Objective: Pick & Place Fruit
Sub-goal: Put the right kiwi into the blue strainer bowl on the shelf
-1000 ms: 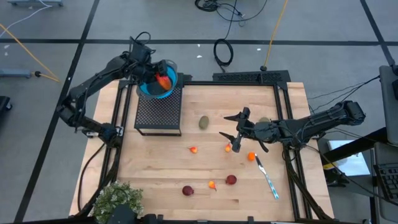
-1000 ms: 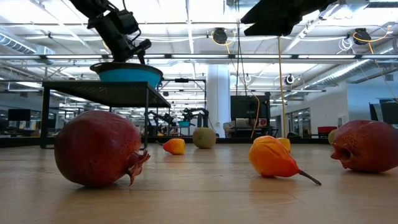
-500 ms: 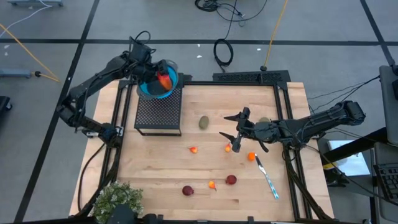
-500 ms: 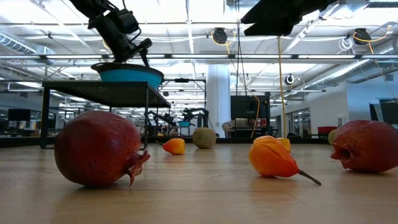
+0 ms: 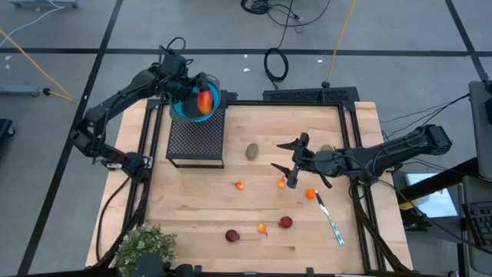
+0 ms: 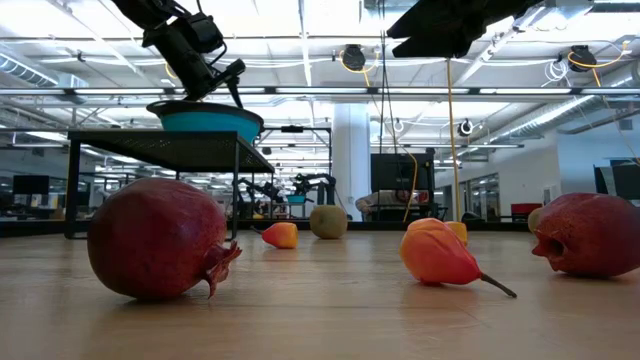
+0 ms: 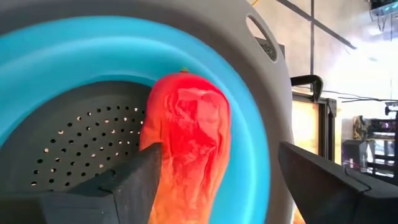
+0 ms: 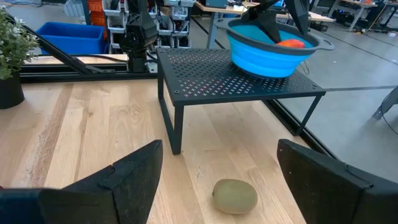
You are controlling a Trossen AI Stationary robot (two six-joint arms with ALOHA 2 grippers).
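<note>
Red-orange oblong fruit lying inside the blue collapsible colander, up on the black mesh stand at the surface's far left corner. Left hand directly over that colander, fingers spread wide either side of the fruit, nothing gripped.

Right hand hovering mid-surface, fingers wide, holding nothing. Olive-brown oval fruit just ahead of it, toward the stand, resting on the wood between hand and stand legs; long axis roughly crosswise to the line of approach, judging from the right wrist view. Nearer to the right hand than to the left, so probably the right arm's next pick. Tiny orange bits close beside that hand too; two dark red balls farther toward the near edge.
</note>
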